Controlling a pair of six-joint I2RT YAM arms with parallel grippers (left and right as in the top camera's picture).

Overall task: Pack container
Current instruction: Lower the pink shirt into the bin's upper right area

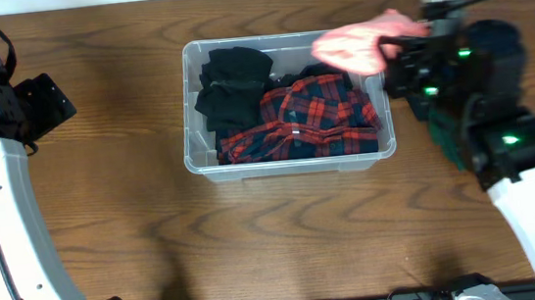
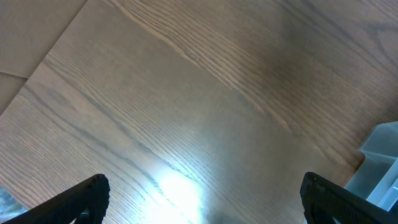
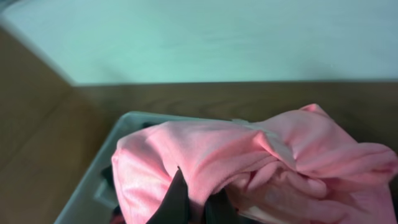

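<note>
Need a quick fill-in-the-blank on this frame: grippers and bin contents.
1. The right gripper is shut on a ____ cloth.
2. The left gripper stands with jaws wide ____.
3. The plaid shirt lies ____ the container.
4. The garment beside it is ____.
Missing: pink; open; inside; black.

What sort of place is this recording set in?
Probably a robot tabletop workstation for clothes packing: a wood-grain table, a clear plastic container holding a red plaid shirt and dark garments, and the right hand gripping a pink garment.
</note>
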